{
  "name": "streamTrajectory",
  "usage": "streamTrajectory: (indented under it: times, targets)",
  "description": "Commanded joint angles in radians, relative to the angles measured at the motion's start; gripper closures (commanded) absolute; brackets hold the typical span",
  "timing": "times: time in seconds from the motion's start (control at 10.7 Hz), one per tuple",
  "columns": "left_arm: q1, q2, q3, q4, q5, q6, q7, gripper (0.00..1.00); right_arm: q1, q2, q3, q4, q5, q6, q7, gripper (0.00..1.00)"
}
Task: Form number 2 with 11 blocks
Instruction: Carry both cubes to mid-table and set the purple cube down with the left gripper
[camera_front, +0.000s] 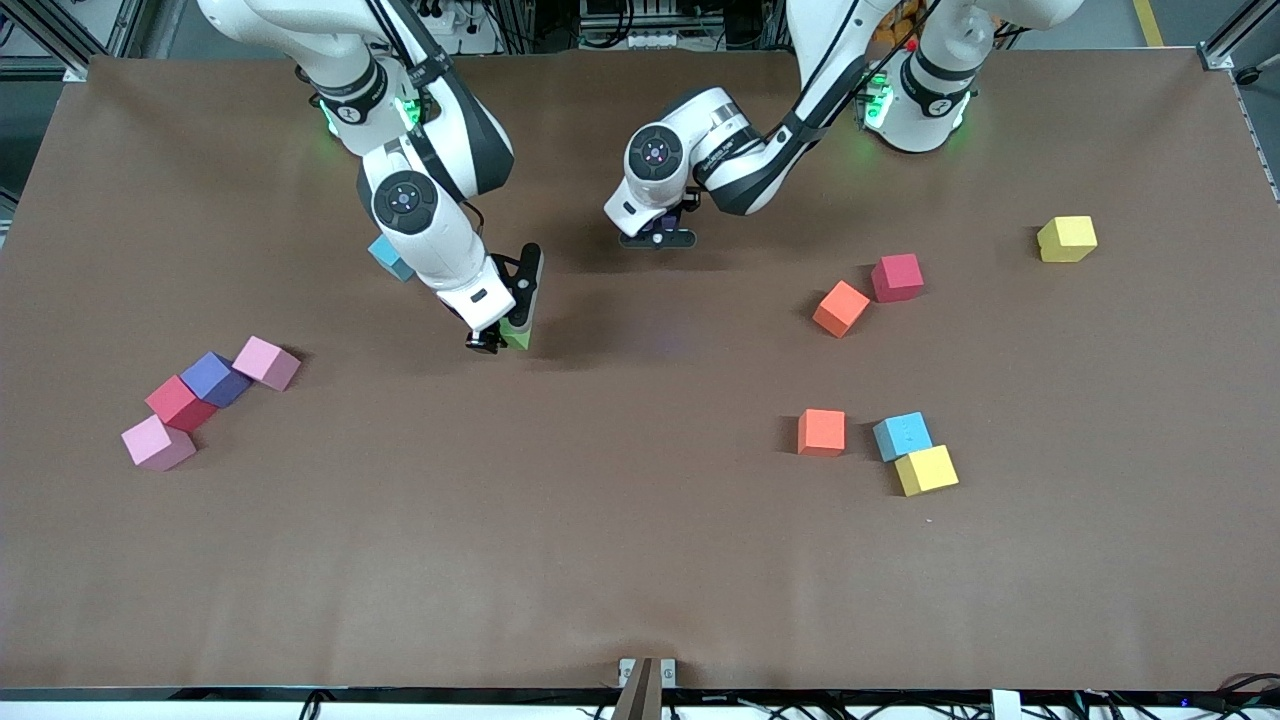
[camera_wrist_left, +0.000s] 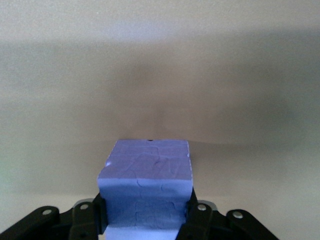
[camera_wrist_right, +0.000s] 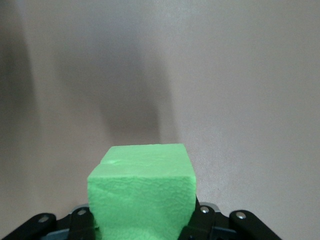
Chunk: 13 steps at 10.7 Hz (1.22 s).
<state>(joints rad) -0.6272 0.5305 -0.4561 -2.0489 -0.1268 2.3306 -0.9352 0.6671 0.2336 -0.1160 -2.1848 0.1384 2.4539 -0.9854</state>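
The left gripper (camera_front: 657, 232) is clamped on a purple block (camera_wrist_left: 145, 192) over bare table (camera_front: 640, 560) near the middle. The right gripper (camera_front: 510, 335) is clamped on a green block (camera_wrist_right: 142, 197), well above the table, nearer the right arm's end.

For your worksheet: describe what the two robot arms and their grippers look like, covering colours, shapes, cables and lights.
Both arms have glossy white rounded shells with dark grey joint sections, round caps, black cables and green glowing rings. The right gripper and left gripper are black, with black fingers.
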Motion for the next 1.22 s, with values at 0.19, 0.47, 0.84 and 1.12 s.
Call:
streamTrajectory:
  times: [0.19, 0.47, 0.84, 1.12]
  targets:
    - [-0.012, 0.037, 0.008, 0.016, 0.024, 0.062, -0.060, 0.00, 0.009, -0.019, -0.005, -0.021, -0.010, 0.010, 0.021, 0.88]
    - [-0.002, -0.026, 0.007, -0.002, 0.027, 0.050, -0.071, 0.00, 0.014, -0.022, -0.004, -0.023, -0.008, 0.005, 0.031, 0.88]
    - [0.011, -0.133, 0.007, -0.072, 0.027, 0.006, -0.048, 0.00, 0.095, -0.033, -0.004, -0.032, -0.008, -0.059, 0.177, 0.86]
    - [0.067, -0.188, 0.008, -0.094, 0.030, -0.016, -0.024, 0.00, 0.127, -0.031, -0.004, -0.050, -0.008, -0.050, 0.179, 0.87]
